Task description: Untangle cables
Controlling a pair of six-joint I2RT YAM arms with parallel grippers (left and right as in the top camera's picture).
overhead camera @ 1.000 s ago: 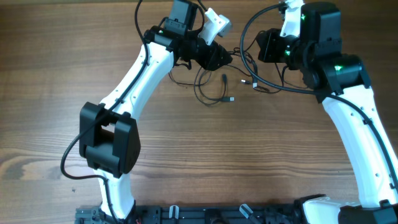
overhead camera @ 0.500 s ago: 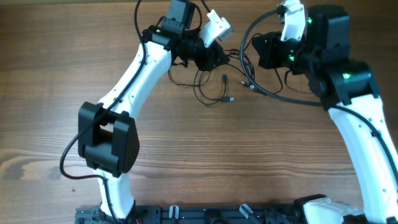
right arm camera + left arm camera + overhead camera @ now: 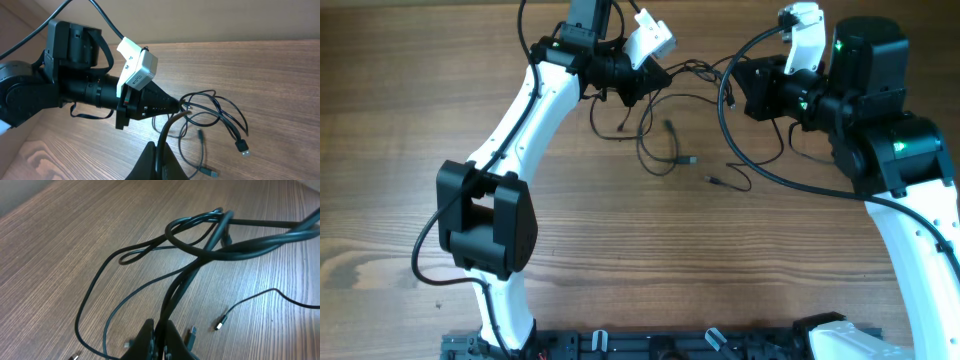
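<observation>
We judge the step in hand to be the pulling-apart: both arms have a hold on the cables [image 3: 200,256] and the tangle hangs between them, not yet separated. In the left wrist view the left gripper [image 3: 159,340] is clamped with its jaws together on a pair of strands that rise from it toward twelve o'clock, where they cross a looped knot. In the right wrist view the right gripper [image 3: 159,159] is likewise pinched tight on a strand that curves up from its fingers toward one o'clock, ending close to the tip of the left gripper. From overhead, the bundle sits near the twelve o'clock edge of the table [image 3: 620,250], with the left gripper at its eleven o'clock side and the right gripper at its two o'clock side, a strand running between the two. Slack loops droop from the grippers toward six o'clock and lie on the wood, and one loose plug end [image 3: 715,180] lies apart at about five o'clock of the bundle. The next move, as we read it, calls for drawing the grippers away from each other, left toward nine o'clock and right toward three o'clock, gently enough that the crossing loosens and does not cinch. We cannot tell which strand passes over which at the knot.
</observation>
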